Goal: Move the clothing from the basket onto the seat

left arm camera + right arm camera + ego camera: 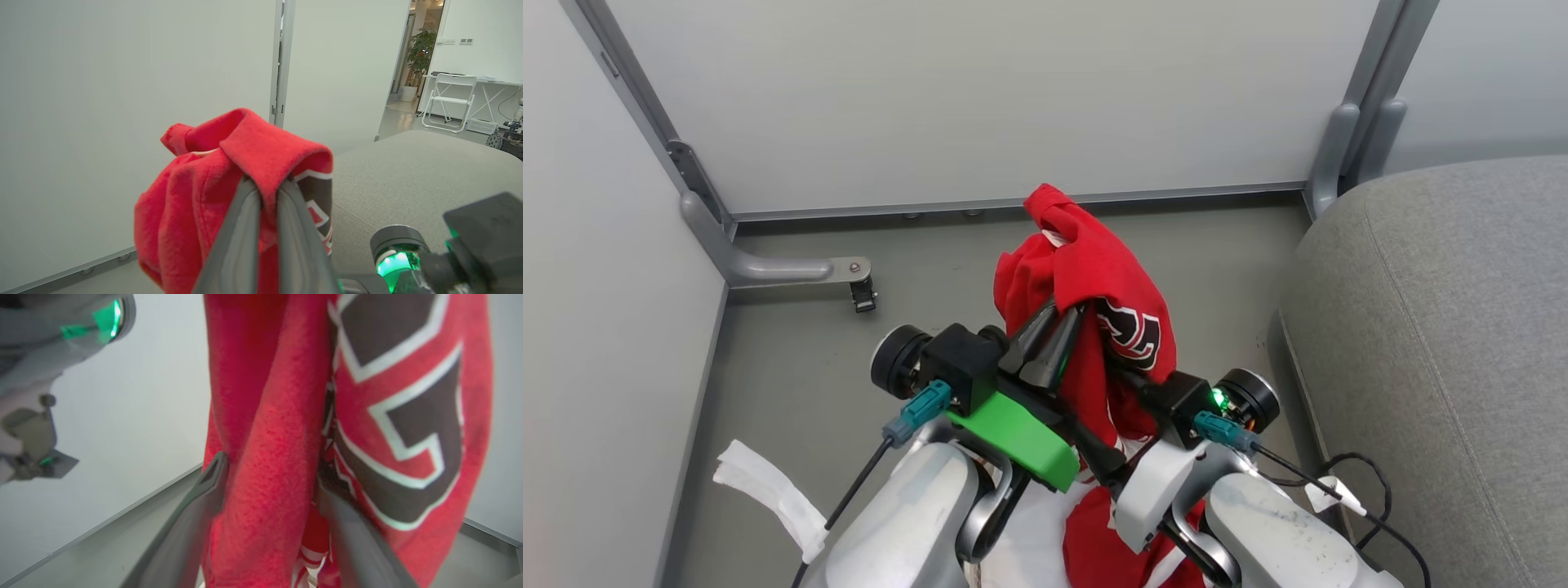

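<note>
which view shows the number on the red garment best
Right wrist view: the number on the red garment is large and close there. Head view has it small and creased; left wrist view catches a sliver at the fold's edge.

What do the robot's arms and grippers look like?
Pale grey rounded forearms. The left gripper and right gripper have long dark tapered fingers on black bodies. Bright green bracket on the left wrist; teal connectors with black cables on both; green light on the right.
</note>
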